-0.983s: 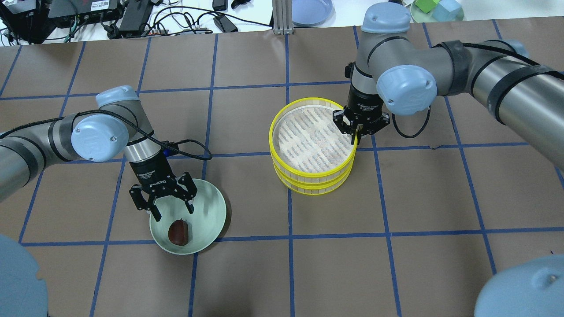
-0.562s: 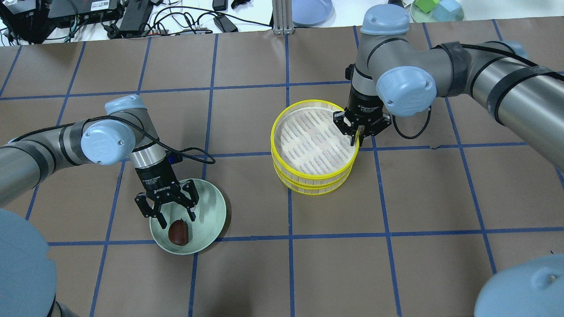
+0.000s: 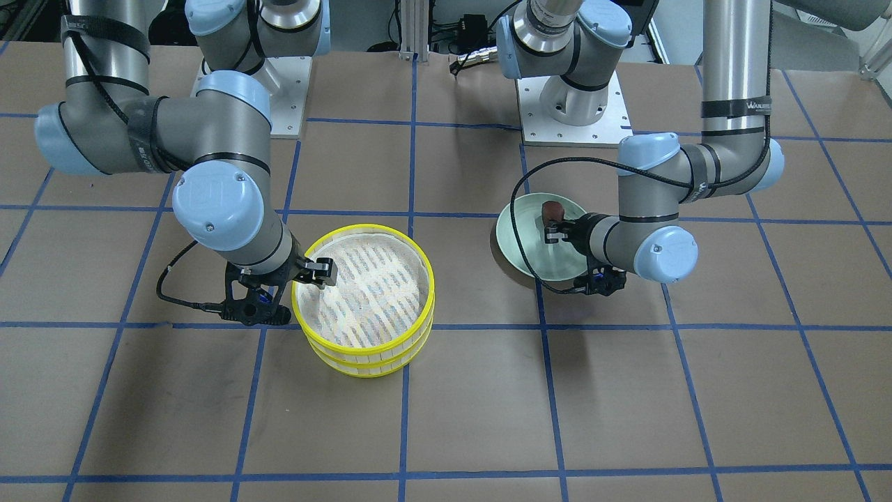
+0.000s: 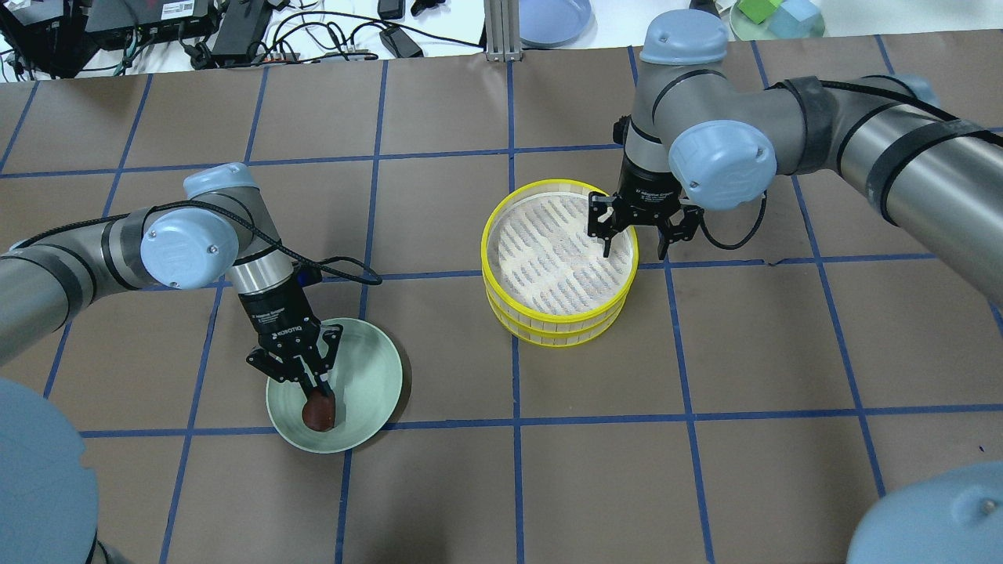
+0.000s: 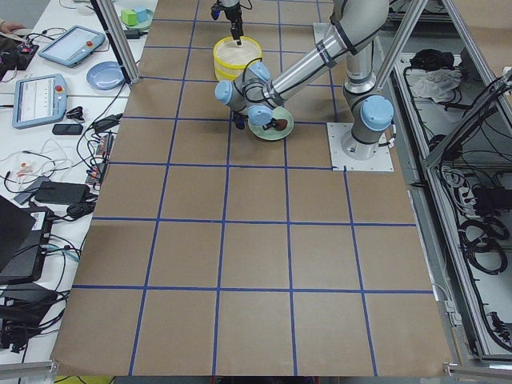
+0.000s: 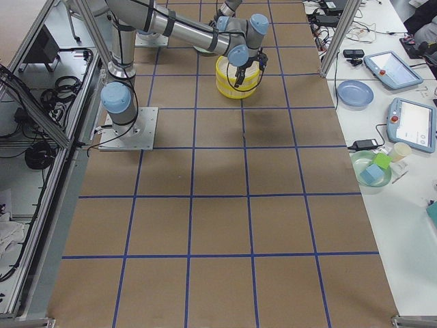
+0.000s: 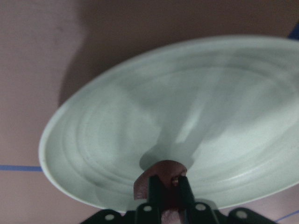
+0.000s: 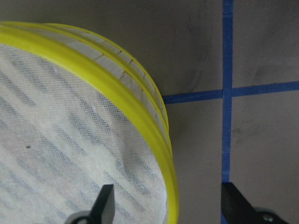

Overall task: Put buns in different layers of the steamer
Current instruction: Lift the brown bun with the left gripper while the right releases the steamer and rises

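The steamer (image 4: 560, 323) is two stacked trays with yellow rims, right of the table's middle; its top tray shows only a bare slatted base. My right gripper (image 4: 635, 244) is open and astride the top tray's far right rim, one finger inside and one outside, as the right wrist view (image 8: 170, 210) shows. The dark reddish-brown bun (image 4: 319, 411) lies in the pale green plate (image 4: 364, 368). My left gripper (image 4: 311, 388) is shut on that bun, as the left wrist view (image 7: 163, 179) shows. The cream bun is not in view.
A blue plate (image 4: 552, 19), a metal post (image 4: 501, 31) and a green plate with blocks (image 4: 776, 17) stand beyond the table's far edge. Cables and electronics (image 4: 196, 31) lie at the back left. The brown table has blue tape lines.
My left gripper has come down into the green plate and shut on the dark bun. My right gripper, narrow at the steamer's rim before, has opened astride it.
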